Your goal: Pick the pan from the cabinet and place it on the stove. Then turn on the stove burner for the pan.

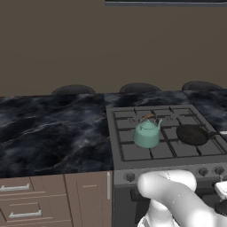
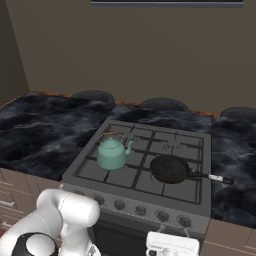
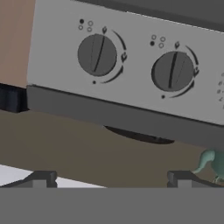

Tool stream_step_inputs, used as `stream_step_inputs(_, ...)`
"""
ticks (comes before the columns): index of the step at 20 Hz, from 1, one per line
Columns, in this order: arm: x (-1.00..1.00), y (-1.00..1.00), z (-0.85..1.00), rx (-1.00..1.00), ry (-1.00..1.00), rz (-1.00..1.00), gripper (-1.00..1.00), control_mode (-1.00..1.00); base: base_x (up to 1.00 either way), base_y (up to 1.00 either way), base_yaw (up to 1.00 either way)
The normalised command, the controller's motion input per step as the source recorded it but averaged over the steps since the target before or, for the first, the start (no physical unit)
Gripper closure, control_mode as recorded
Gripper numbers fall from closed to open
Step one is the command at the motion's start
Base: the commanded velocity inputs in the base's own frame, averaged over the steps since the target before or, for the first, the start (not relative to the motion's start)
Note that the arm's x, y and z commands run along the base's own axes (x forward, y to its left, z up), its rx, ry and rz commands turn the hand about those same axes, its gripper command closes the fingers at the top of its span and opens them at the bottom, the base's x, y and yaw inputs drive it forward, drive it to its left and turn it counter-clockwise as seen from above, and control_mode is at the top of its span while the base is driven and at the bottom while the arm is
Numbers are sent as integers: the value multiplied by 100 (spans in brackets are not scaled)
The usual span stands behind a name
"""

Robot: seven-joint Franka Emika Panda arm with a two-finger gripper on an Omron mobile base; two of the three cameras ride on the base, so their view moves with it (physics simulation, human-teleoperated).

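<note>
The round black pan point(image 1: 191, 135) point(image 2: 170, 169) sits on the front right grate of the dark grey stove point(image 1: 133, 153) point(image 2: 195, 145), its thin handle point(image 2: 210, 176) pointing right. My gripper point(image 2: 174, 231) point(image 3: 111, 179) hangs low in front of the stove's knob panel, open, with nothing between its fingers. In the hand view two round knobs point(image 3: 97, 54) point(image 3: 173, 71) are close ahead, one roughly over each fingertip. The matching knobs point(image 2: 162, 216) point(image 2: 185, 221) are at the right end of the row. The cabinet is in view.
A teal kettle point(image 1: 146, 133) point(image 2: 112, 154) stands on the front left grate, left of the pan. Dark marble counter point(image 1: 53, 128) point(image 2: 40, 132) flanks the stove. Low brown drawer units point(image 1: 31, 199) are under the counter at the left.
</note>
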Motion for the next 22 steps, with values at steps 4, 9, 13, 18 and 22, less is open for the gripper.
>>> stream_step_inputs(4,29,0,-14,0,2,0,-100,-100,0,0,0)
stream_step_inputs(9,36,0,-7,0,8,0,-100,-100,0,0,0)
stream_step_inputs(13,26,-11,-13,1,9,0,-100,-100,0,0,0)
stream_step_inputs(18,16,-26,-25,5,4,0,-100,-100,0,0,0)
stream_step_inputs(22,11,-29,-28,6,1,0,-100,-100,0,0,0)
